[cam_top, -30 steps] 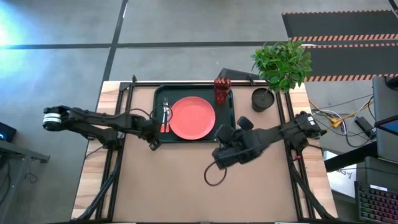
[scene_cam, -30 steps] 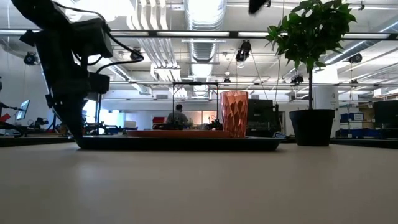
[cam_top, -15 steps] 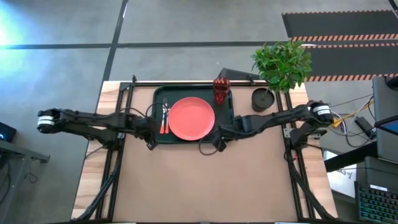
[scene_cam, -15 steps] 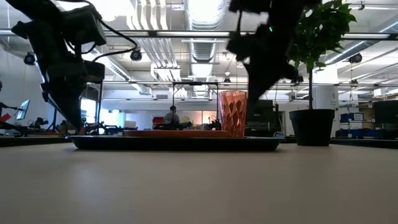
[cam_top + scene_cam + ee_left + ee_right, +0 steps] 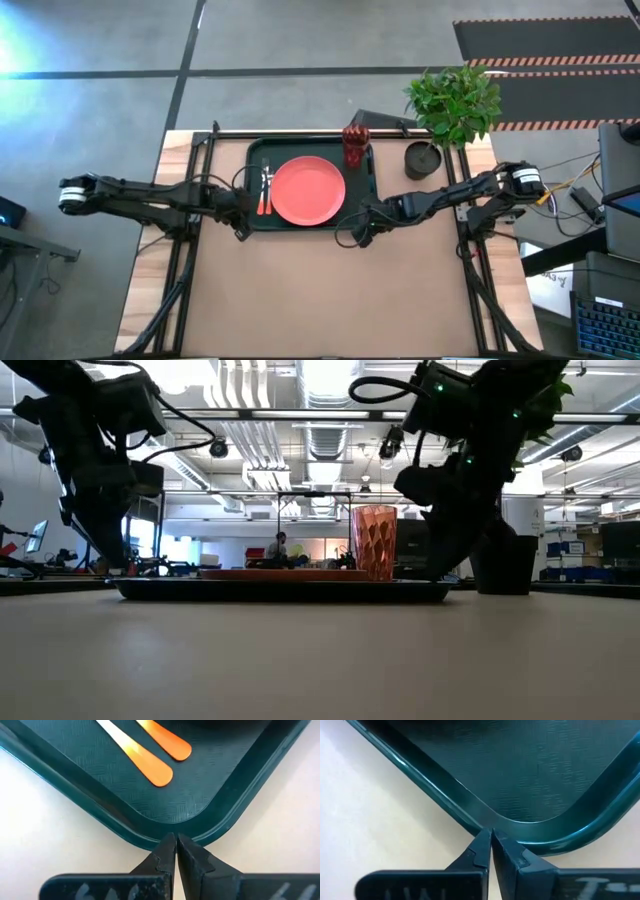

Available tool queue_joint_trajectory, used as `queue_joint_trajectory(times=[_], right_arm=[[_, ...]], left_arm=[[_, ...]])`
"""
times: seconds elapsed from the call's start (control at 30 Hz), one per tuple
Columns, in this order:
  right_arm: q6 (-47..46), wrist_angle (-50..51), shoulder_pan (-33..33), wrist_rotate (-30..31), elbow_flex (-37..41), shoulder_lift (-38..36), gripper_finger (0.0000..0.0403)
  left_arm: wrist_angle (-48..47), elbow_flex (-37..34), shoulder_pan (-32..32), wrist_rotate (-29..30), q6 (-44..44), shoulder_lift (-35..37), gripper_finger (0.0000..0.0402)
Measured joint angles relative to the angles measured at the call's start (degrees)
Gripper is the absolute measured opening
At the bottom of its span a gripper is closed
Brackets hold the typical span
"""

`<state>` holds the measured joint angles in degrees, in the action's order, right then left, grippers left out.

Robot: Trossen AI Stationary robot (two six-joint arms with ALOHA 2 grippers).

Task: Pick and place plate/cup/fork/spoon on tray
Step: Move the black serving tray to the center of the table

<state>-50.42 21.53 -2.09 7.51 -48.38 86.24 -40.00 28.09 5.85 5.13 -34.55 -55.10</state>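
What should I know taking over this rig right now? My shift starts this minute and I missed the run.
Left gripper: shut, at the tray's near-left corner.
Right gripper: shut, at the near-right corner.
On the tray: plate in the middle, fork and spoon side by side on its left, cup upright at the far-right corner.
Done: all four items are placed.
Left: probably nothing but pulling both arms clear.

Overhead, table-level, two wrist close-ups of tray (image 5: 210,815)
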Motion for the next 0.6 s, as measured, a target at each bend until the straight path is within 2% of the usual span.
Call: queue_joint_trajectory(times=[0.4,0.6], right_arm=[[-0.63,-1.3,-0.31,-0.03,1.23,-0.06,0.0008],[-0.38,-1.48,-0.66,3.02,1.57,0.48,0.0008]], left_arm=[[1.18,-0.49,-0.38,-1.6,-2.84,-2.84,0.0],[3.99,-0.47,-0.92,-1.73,-3.15,-3.27,0.0]])
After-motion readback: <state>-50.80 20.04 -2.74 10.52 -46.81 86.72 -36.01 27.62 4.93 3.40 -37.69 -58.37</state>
